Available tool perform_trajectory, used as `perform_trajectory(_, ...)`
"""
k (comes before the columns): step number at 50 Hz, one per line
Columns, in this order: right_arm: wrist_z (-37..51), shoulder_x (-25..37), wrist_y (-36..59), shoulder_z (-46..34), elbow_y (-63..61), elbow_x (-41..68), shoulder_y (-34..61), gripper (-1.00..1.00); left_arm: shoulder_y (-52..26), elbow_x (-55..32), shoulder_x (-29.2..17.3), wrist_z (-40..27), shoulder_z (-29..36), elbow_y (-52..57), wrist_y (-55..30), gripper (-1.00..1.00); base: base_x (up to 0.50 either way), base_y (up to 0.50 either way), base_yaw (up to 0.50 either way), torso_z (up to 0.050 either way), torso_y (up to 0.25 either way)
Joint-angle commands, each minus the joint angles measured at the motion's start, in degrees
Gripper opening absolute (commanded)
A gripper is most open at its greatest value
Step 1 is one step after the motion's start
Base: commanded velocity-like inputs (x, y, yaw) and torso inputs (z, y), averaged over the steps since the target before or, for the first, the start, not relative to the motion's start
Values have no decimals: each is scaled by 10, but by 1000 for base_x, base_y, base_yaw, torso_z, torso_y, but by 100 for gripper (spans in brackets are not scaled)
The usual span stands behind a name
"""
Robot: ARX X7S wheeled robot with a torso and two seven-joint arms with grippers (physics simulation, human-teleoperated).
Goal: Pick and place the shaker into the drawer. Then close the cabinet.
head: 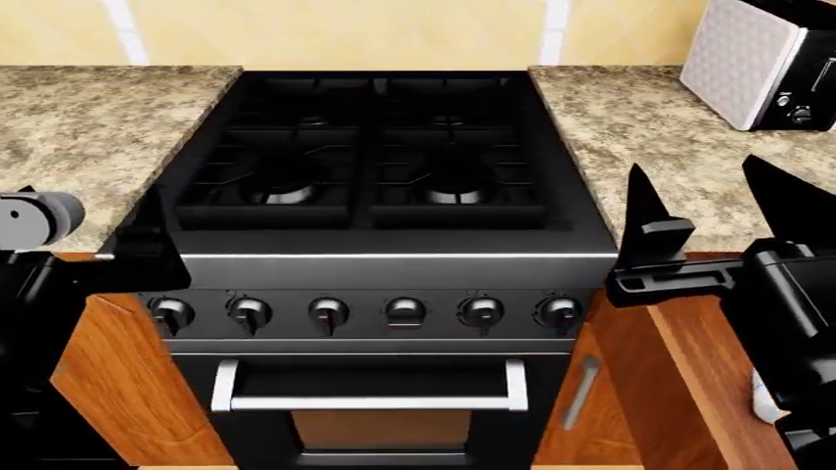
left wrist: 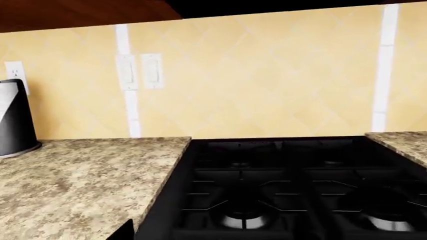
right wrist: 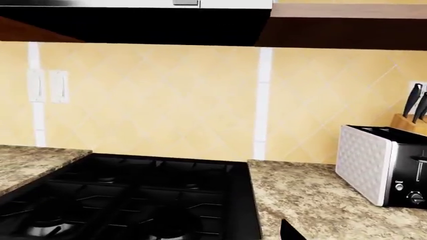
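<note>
My right tool (head: 706, 211) hangs with fingers apart over the worktop (head: 614, 127) between stove (head: 379, 166) and toaster (head: 758, 64); my left tool's fingers are apart too.

Head view sits high, looking down over the stove (head: 379, 157), its knobs and oven door close below, granite counter (head: 92, 127) either side. Left wrist view rides low at counter (left wrist: 73, 175) height, facing the tiled wall (left wrist: 267, 75), stove (left wrist: 293, 190) near. Right wrist view faces that wall (right wrist: 167, 100) too, from the stove's (right wrist: 133, 200) other side, toaster (right wrist: 380, 167) close. All three share the burners.
</note>
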Motion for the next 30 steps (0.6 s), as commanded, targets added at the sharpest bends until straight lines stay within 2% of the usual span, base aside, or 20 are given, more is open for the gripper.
perform_trajectory(1, -9, -11, -10, -4, 1, -30, -23, 100, 28, 15, 1, 1, -12, 2, 13, 100, 1, 367, 0, 0, 0)
perform_trajectory(30, -9, -15, -16, -3, 1, -41, -31, 100, 38, 26, 0, 12, -11, 2, 19, 100, 0, 353, 0, 0, 0)
